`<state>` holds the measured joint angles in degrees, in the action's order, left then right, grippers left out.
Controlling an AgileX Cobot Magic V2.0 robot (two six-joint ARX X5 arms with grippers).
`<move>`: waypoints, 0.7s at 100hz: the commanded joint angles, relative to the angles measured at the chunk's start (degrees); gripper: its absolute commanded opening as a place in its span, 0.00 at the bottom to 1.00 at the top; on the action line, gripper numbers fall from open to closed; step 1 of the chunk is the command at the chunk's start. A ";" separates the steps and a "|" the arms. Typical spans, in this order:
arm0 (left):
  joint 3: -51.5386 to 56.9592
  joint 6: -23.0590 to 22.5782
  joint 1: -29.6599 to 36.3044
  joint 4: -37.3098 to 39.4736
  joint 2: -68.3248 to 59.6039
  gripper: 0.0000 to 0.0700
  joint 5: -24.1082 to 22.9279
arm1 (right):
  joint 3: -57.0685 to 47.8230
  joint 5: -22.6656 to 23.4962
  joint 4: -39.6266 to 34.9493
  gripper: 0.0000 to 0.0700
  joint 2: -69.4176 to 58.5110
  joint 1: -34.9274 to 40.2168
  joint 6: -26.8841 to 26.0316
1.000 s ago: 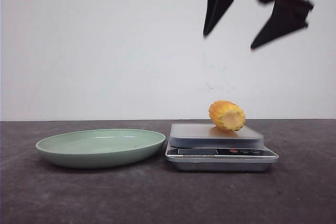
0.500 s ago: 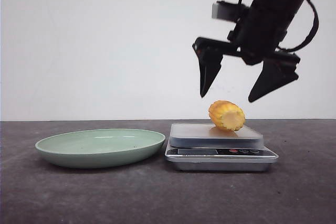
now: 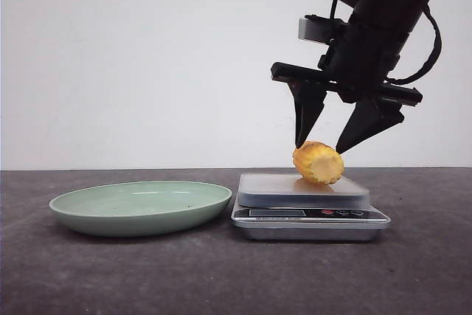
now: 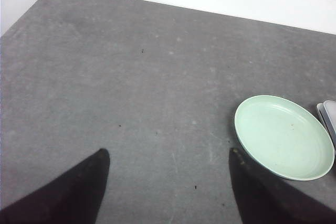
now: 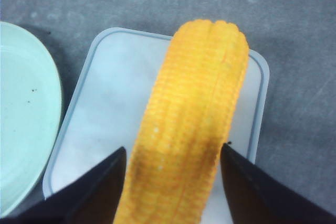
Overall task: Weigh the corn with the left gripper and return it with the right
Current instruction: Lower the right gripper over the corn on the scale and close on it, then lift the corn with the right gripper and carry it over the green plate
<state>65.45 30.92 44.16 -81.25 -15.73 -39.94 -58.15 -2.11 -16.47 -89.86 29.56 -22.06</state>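
The corn (image 3: 318, 162) lies on its side on the scale's platform (image 3: 295, 191), its paler cut end facing the front camera. My right gripper (image 3: 319, 148) is open and hangs just over the corn, one fingertip at each side of its top. In the right wrist view the corn (image 5: 194, 124) lies lengthwise between the two black fingers of the right gripper (image 5: 174, 148), which stand close to its flanks without clamping it. My left gripper (image 4: 168, 150) is open and empty over bare tabletop, out of the front view.
A pale green plate (image 3: 140, 208) sits left of the silver scale (image 3: 310, 220), almost touching it. The plate also shows in the left wrist view (image 4: 283, 135) and the right wrist view (image 5: 21, 119). The table is dark grey, with a white wall behind.
My right gripper has come down from the top of the front view to the corn, and its fingers have drawn closer together. The corn has not moved.
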 commanded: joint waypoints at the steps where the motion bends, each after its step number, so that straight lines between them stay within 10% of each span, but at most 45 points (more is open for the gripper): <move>1: 0.66 0.22 0.48 -0.92 0.11 0.62 0.07 | -1.22 0.61 0.20 0.47 -1.68 0.31 -1.97; 18: 0.66 0.22 0.48 -1.01 0.11 0.62 0.07 | -1.22 0.72 0.09 0.41 -3.87 0.70 -3.10; 32: 0.66 0.22 0.48 -0.98 0.11 0.62 0.07 | -1.22 0.42 0.28 0.00 -4.22 1.14 -3.04; 70: 0.66 0.17 0.48 -0.15 0.11 0.62 0.09 | -3.41 0.35 1.66 0.00 0.11 3.61 -2.40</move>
<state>65.45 30.92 44.16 -81.25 -15.73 -39.94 -58.94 -1.98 -15.49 -91.15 31.73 -24.47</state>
